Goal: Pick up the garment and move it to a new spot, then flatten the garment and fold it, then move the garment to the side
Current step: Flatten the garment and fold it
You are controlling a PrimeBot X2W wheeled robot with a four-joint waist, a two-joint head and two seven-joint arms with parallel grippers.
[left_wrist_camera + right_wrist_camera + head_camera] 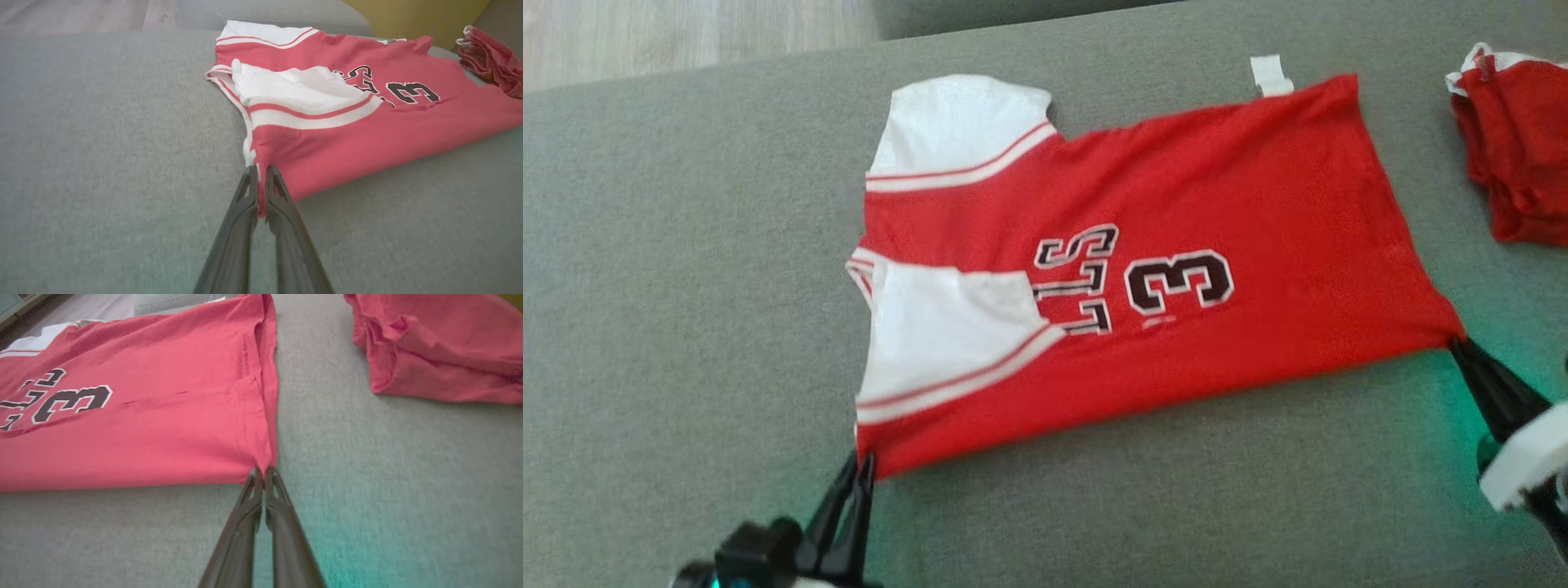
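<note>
Pinched with the left gripper (pixel 859 472), fingers pressed together on cloth, the near shoulder-end corner of the garment (pixel 1176 188); pinched likewise with the right gripper (pixel 1456 343), shut tight, the near hem corner. Held the near long edge drawn out between the two.

Rested on a broad grey cushion (pixel 686 286), printed side up, roughly mid-surface, collar end toward the robot's left and hem toward its right. Looked mostly flat, red body smooth apart from faint creases. Sat well apart from a second red garment (pixel 1519 163), bunched at the cushion's far right. Showed a white sleeve (pixel 947 327) on the near side turned in over the chest, reaching the lettering (pixel 1082 278) beside the number 3 (pixel 1178 282); showed a small white tag (pixel 1272 75) poking out past the far hem corner.

Judged the pick-up and the shift to a new spot as done, flattening as done too. Judged the fold as under way, the near side already turned in over the front, with both near corners about to be let go. Left to do: the rest of the folding, then moving aside.
</note>
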